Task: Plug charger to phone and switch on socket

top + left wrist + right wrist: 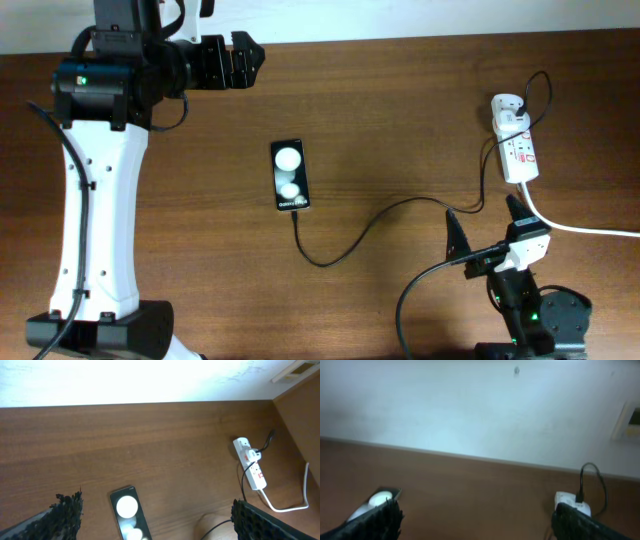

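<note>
The black phone (290, 175) lies flat mid-table, its screen showing two white discs. The thin black charger cable (350, 238) runs from the phone's near edge, loops across the table and rises to the white adapter (506, 107), which sits in the far end of the white socket strip (522, 152). My left gripper (250, 62) is open and empty, held high at the back left, away from the phone. My right gripper (482, 212) is open and empty, just short of the strip. The left wrist view shows the phone (127, 515), the strip (255, 472) and the open jaws (155, 507).
The strip's thick white cord (585, 229) runs off the right edge. The table's back edge meets a white wall (150, 380). The right wrist view shows the phone (380, 498) at left, the adapter (570, 499) at right, and the open jaws (477, 517).
</note>
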### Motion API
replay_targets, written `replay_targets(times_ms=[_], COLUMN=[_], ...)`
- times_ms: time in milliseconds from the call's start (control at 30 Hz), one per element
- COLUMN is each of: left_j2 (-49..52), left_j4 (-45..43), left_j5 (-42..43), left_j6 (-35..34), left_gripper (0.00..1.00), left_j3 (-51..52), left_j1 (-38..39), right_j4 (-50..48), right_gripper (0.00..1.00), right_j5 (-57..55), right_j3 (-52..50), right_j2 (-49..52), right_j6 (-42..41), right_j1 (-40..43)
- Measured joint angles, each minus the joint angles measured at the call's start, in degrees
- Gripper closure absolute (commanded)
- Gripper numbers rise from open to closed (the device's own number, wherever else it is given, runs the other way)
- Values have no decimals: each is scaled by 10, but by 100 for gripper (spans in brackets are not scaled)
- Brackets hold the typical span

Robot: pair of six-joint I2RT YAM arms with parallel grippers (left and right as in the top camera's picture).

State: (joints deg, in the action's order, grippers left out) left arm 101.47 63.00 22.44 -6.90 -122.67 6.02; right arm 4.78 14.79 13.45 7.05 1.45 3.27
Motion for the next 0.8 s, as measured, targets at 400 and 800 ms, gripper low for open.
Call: replay_targets(times_ms=[400,800], left_j2=[0,0], left_j4=[0,21], left_j5=[0,-9], left_j6=[0,0], left_gripper=[1,1], left_j3=[0,0], left_j1=[0,0], right_j4=[-18,-18], right_gripper=[1,1], right_j5=[1,1], right_j3=[-128,-128], right_j2=[-64,-64], right_j6=[0,0], right_j1=[-1,-1])
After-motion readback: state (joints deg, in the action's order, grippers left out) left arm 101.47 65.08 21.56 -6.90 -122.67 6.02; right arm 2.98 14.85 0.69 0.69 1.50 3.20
